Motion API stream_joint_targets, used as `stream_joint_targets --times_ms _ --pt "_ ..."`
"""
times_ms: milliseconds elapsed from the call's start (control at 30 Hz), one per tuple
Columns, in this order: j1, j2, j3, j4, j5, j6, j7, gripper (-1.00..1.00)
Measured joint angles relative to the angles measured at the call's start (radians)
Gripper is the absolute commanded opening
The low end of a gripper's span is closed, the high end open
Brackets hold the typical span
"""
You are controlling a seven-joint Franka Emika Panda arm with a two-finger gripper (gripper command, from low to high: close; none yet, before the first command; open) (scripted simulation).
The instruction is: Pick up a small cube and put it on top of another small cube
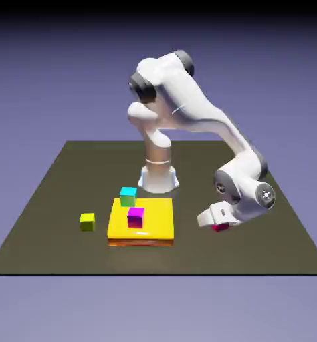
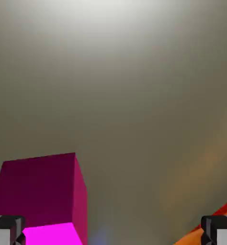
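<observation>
gripper: white two-finger gripper (image 1: pixel 217 220) is seen low over the dark table (image 1: pixel 47 220), on the exterior view's right of the flat yellow slab (image 1: pixel 154 224); jaws are spread full wide, nothing is held.
pick cube: small hot-pink cube with crimson sides (image 1: pixel 221 228) is sighted just under the hand, mostly hidden; it rests on the table.
hand view: the same cube (image 2: pixel 43 191) sits at about 8 o'clock from frame centre, against the left grey fingertip (image 2: pixel 5 229), well apart from the right one (image 2: pixel 221 230). Not centred between the jaws.
key relation: a sideways shift toward the cube is judged needed before closing.
target: cyan-top, green-sided cube (image 1: pixel 128 196) lies at the slab's far corner, about 10 o'clock from the gripper.
decoys: purple-sided magenta cube (image 1: pixel 136 217) on the slab; yellow-green cube (image 1: pixel 87 222).
</observation>
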Motion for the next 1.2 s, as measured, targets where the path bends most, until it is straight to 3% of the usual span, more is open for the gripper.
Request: stream_joint_targets --times_ms 367,533,567,800,1200 --pt "-0.059 0.397 0.222 0.254 -0.112 -0.41 0.15 0.0" --pt "-0.113 0.412 0.191 0.109 -0.157 -0.292 0.17 0.0" --pt "-0.118 0.413 0.188 0.096 -0.161 -0.282 0.171 -1.0" --pt "-0.067 0.401 0.213 0.253 -0.082 -0.396 0.154 -1.0" --pt "-0.185 0.065 -0.214 0.313 -0.035 -0.111 -0.068 -1.0"
